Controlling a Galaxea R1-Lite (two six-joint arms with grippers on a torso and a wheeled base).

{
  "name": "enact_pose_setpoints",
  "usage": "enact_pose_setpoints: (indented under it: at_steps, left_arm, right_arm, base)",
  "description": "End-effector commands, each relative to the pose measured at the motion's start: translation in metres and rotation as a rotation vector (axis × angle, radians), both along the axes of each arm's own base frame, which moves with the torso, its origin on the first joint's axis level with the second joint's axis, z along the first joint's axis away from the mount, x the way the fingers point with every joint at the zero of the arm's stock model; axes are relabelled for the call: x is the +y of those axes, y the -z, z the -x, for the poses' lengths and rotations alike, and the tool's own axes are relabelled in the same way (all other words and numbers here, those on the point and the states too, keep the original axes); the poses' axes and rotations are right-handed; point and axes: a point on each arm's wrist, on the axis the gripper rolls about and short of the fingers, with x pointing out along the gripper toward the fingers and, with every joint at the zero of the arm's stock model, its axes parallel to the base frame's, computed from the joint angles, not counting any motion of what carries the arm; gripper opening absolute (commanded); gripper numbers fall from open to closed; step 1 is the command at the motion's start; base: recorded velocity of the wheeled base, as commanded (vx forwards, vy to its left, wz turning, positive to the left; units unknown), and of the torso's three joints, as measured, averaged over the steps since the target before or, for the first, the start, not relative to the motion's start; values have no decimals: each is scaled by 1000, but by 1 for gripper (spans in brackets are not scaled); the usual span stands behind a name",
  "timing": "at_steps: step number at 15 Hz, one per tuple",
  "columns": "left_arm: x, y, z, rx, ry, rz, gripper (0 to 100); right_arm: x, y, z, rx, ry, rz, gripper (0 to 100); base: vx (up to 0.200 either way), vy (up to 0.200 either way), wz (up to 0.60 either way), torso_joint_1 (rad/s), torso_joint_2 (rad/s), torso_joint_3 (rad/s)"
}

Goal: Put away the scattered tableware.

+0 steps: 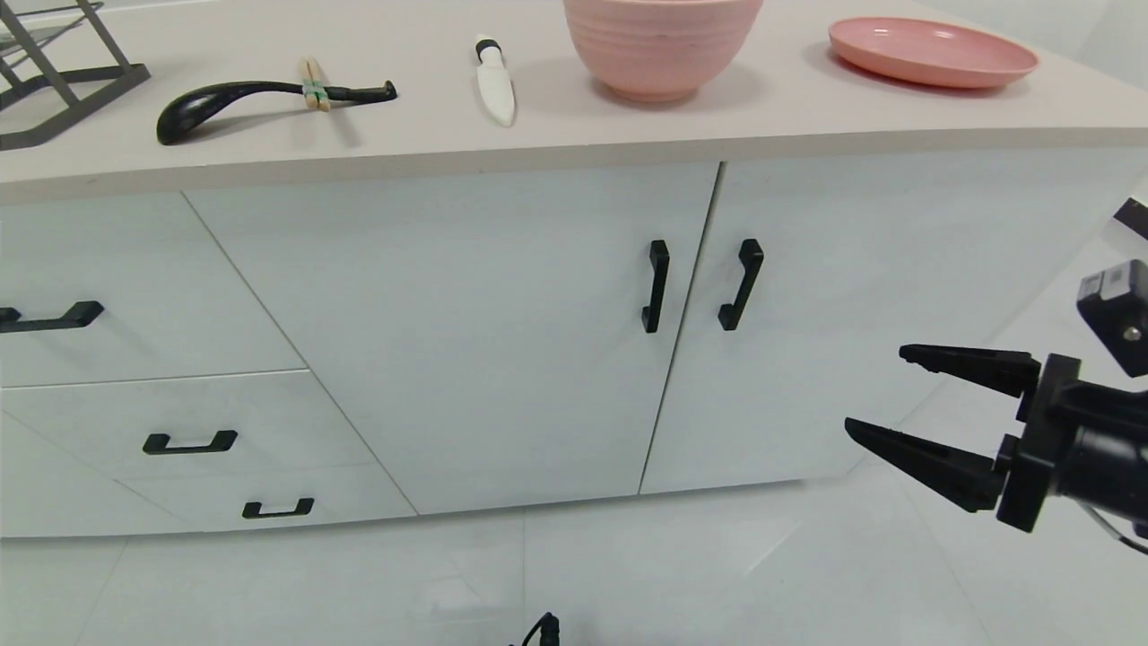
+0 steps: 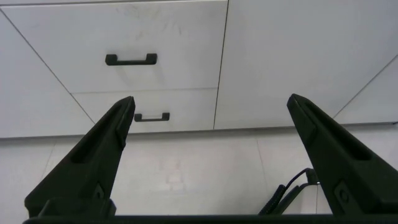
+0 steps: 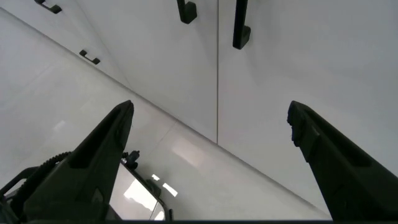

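- We see a pale worktop [image 1: 430, 135] running the full width of the head view.
- A black rack [image 1: 63, 76] stands at its left end.
- Near the rack lies a black ladle [image 1: 269, 90], with banded chopsticks [image 1: 313, 85] crossing its handle.
- A white knife [image 1: 495, 81] lies between the ladle and a pink bowl [image 1: 659, 45].
- A pink plate [image 1: 931, 52] sits farther right, apart from the bowl.

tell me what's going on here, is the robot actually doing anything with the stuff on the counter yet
Nothing is being handled yet. The tableware lies on the countertop: a black ladle with chopsticks across its handle, a white knife, a pink bowl and a pink plate. The right gripper hangs open and empty, low in front of the closed cabinet doors. The left gripper is open and empty too, facing the lower drawers.
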Motion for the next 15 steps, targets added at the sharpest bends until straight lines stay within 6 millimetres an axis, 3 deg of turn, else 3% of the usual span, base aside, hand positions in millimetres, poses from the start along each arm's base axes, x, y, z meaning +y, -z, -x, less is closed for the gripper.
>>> enact_pose_setpoints:
  at_steps: [1, 4, 8, 9, 10, 11, 12, 13, 15]
  left_arm:
    - [0, 0, 0, 1, 0, 0, 100]
    - [0, 0, 0, 1, 4, -5, 100]
    - [-1, -1, 0, -3, 49, -23, 100]
    - [-2, -14, 2, -102, 68, -19, 100]
    - [-2, -89, 26, -433, 77, -21, 100]
    - [-2, -115, 30, -450, 94, -22, 100]
    - [-1, -132, 38, -465, 145, -22, 100]
    - [0, -139, 37, -417, 309, -15, 100]
    - [1, -140, 28, -368, 475, -5, 100]
  right_arm:
    - [5, 0, -15, 3, -2, 1, 100]
    - [14, 1, -22, 3, -31, 1, 100]
    - [17, 9, -15, -27, -59, 5, 100]
    - [15, 12, -13, -40, -55, 0, 100]
    - [14, 16, -11, -50, -51, -3, 100]
    - [14, 15, -11, -53, -53, -4, 100]
    - [14, 15, -10, -57, -55, -6, 100]
    - [13, 12, -6, -72, -53, -11, 100]
    - [8, 11, 5, -87, -51, -17, 100]
  base:
    - [0, 0, 0, 0, 0, 0]
    - [0, 0, 0, 0, 0, 0]
    - [0, 0, 0, 0, 0, 0]
    - [0, 0, 0, 0, 0, 0]
    - [0, 0, 0, 0, 0, 0]
    - [0, 0, 0, 0, 0, 0]
    - [0, 0, 0, 0, 0, 0]
    - [0, 0, 0, 0, 0, 0]
    - [0, 0, 0, 0, 0, 0]
